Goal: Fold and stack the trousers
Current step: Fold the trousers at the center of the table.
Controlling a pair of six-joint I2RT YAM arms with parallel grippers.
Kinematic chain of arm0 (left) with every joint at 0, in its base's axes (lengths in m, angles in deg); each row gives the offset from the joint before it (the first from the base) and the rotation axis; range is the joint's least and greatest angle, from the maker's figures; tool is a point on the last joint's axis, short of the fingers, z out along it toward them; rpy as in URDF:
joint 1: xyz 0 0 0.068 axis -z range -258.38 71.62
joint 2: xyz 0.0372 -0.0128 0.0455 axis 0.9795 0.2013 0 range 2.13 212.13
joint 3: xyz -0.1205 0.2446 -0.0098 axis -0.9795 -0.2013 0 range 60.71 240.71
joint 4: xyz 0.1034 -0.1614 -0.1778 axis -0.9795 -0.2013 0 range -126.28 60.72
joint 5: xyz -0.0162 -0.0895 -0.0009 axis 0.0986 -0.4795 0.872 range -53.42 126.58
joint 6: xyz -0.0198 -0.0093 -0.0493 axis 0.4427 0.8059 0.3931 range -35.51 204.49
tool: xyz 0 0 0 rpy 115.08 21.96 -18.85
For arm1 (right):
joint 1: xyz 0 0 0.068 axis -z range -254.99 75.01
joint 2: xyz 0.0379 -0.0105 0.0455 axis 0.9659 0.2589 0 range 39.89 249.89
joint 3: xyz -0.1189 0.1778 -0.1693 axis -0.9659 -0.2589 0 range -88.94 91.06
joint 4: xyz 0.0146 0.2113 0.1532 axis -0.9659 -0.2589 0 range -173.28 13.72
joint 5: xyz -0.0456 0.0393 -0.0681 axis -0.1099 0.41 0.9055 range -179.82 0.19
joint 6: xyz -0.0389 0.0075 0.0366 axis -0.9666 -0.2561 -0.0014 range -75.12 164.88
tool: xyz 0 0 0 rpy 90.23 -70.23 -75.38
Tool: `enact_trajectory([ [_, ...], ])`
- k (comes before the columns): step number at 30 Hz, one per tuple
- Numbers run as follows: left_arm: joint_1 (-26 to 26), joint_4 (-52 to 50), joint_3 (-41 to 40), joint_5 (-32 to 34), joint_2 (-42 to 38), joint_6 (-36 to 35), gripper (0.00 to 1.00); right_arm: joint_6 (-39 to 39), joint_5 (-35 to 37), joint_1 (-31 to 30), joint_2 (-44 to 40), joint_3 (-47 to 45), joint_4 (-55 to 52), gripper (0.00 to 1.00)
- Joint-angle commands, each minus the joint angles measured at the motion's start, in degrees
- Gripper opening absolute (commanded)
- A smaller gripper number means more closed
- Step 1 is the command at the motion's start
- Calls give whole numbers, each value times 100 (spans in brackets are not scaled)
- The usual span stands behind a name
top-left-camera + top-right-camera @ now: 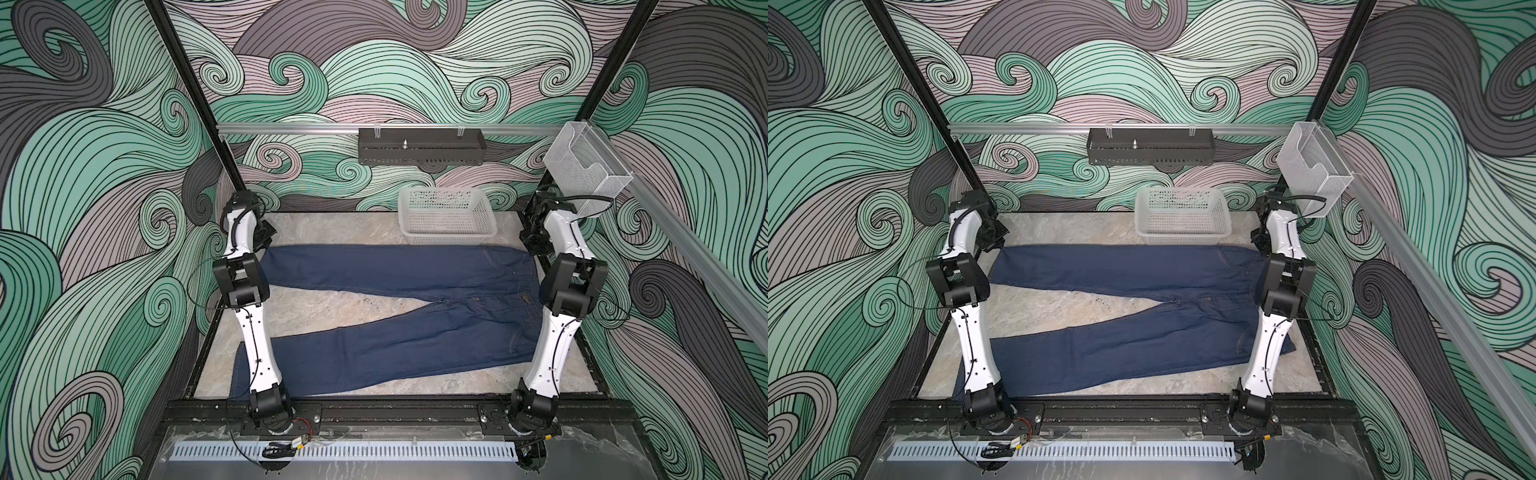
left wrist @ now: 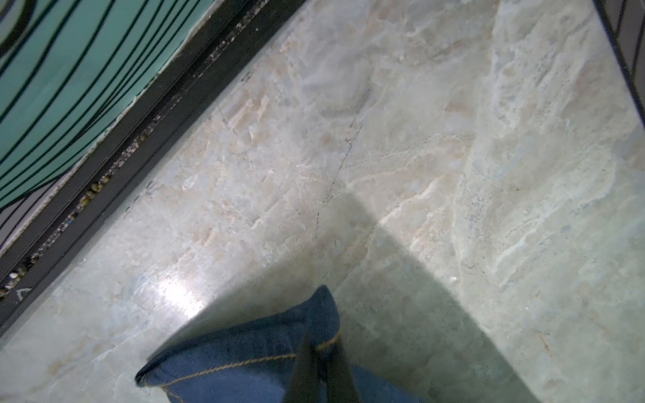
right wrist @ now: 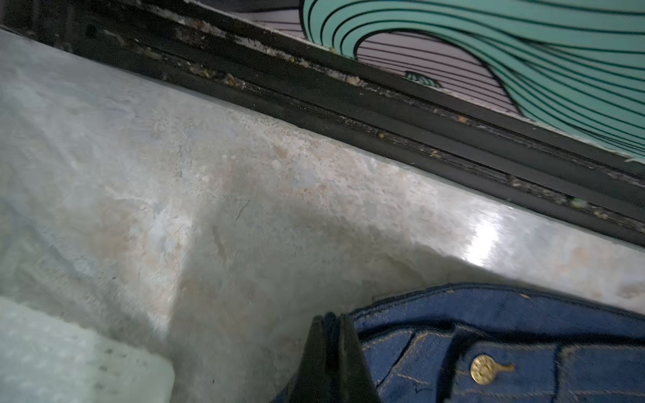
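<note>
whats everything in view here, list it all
trousers: one, dark navy denim, spread flat on the table, legs splayed apart
button: one, brass, at the trousers' waistband
basket: one, white, far edge of the table, beyond the trousers
tray: one, black, hung high at the back
holder: one, clear mesh, hung high on the robot's right side
table: one, pale marble
left gripper: one, black, shut on the far leg's hem
right gripper: one, black, shut on the waistband

This is a robotics lab test cell: a left arm and a right arm bolted to a black rail at the front edge of a marble-look tabletop. Aluminium framing boxes it in, swirl-printed backdrop panels stand all round, and a slotted cable duct runs below.
</note>
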State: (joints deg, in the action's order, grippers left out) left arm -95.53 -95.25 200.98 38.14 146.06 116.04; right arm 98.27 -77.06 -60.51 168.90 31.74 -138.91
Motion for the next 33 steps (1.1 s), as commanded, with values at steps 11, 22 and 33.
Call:
enact_trajectory([
  [11, -468, -373, -471, -204, -926, 177, 0, -37, -150, 379, -1384, -2040, 1015, 0],
  [22, -541, 639, 642, -1188, -291, 214, 0, 749, -355, 172, -1332, -1499, 1886, 0],
  [33, -576, 2175, 1320, -1804, 132, 1202, 0, 1086, -360, 153, -802, -462, 2167, 0],
])
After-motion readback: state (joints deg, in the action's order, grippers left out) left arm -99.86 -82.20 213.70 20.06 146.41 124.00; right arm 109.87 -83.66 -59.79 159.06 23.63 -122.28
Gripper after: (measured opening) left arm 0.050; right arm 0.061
